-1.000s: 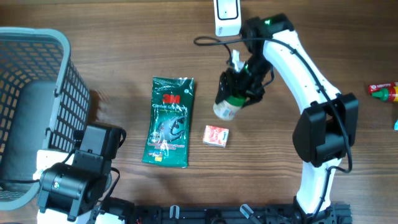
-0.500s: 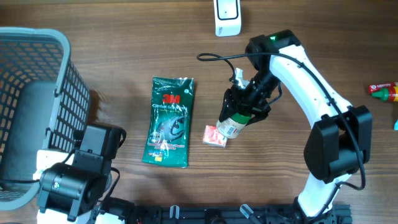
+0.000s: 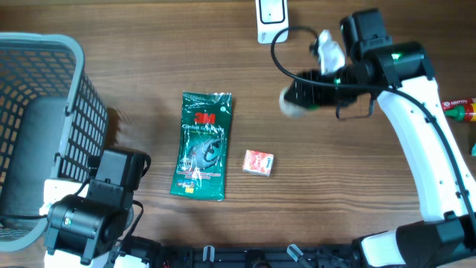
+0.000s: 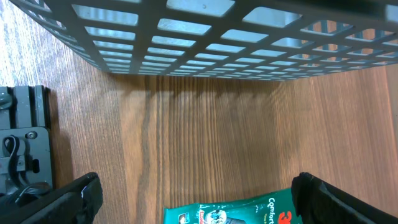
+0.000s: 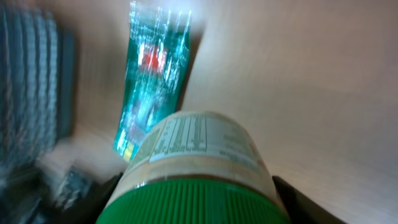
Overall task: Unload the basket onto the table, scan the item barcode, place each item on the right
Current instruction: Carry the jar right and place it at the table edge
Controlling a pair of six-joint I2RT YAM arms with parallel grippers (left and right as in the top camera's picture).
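- The right pincer (image 3: pixel 306 97) clenched a round, green-capped jar with a pale label (image 5: pixel 196 149), held aloft near the wooden counter's (image 3: pixel 149 45) far edge and the white scanner (image 3: pixel 271 18).
- The jar looked blurred. A hasty pass might loosen it, or leave the barcode unread.
- The left pincer (image 4: pixel 199 199) gaped empty beside the grey mesh basket (image 4: pixel 186 37).

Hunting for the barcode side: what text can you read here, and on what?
"3M": green packet.
"Comfort": same packet, under the logo; the rest is too small.
Label of the held jar: blurred.
Small red box: unreadable.
Red item, right edge: unreadable.
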